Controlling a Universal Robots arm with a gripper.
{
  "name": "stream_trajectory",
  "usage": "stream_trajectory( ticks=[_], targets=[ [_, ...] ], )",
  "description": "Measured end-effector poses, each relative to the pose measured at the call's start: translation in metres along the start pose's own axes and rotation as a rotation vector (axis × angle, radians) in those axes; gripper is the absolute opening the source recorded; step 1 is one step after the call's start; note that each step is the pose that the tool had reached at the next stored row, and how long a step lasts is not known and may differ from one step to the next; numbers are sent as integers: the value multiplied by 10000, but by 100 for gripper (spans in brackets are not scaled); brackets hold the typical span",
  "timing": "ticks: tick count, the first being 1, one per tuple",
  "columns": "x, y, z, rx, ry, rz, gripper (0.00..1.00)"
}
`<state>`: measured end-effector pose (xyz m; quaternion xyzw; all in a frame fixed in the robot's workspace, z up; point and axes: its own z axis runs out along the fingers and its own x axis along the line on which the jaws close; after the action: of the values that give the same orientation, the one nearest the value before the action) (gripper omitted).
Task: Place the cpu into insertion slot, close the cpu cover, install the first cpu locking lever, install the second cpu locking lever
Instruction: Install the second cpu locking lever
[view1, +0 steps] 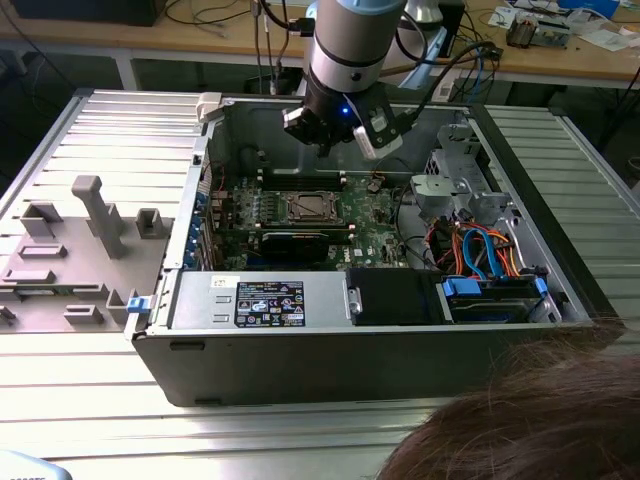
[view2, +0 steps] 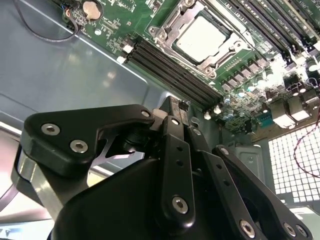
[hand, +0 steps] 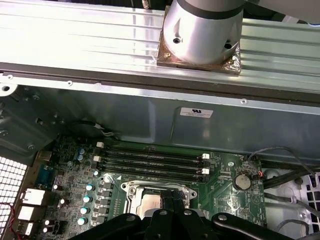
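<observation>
From the exterior view, the arm hangs over the open computer case (view1: 560, 290), its gripper (view1: 335, 135) above the back edge of the green board (view1: 375, 235) and clear of everything below. The chip (view1: 306, 208) already sits in its socket (view1: 283, 210) near the middle of the board, with the metal frame lying around it. A person's hair fills the near corner.

In the second wrist view, the gripper's black fingers (view2: 176, 150) run together toward their tips and nothing is held between them. Beyond them the chip (view2: 201, 39) shows its pale top inside the cover (view2: 162, 35), which looks laid flat. A lever wire (view2: 221, 25) runs along one side of the frame; whether it is hooked I cannot tell.

In the first wrist view, the gripper's tips show at the near edge of the socket (hand: 131, 192), hiding only part of the chip (hand: 149, 204), beside the long memory slots (hand: 150, 162).

The risk, I judge, lies in the levers: they are thin and springy, so a push slightly off line could slip and strike the slots or small parts nearby.
</observation>
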<state>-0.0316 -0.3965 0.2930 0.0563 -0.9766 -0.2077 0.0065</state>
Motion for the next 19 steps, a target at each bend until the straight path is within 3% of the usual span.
stream_trajectory(
  ticks=[3, 10, 12, 19],
  targets=[
    [1, -10, -4, -154, -17, -6, 11],
    [3, -25, -11, -385, -43, -14, 11],
    [4, -32, -14, -512, -55, -19, 11],
    [6, -49, -21, -809, -88, -29, 11]
  ],
)
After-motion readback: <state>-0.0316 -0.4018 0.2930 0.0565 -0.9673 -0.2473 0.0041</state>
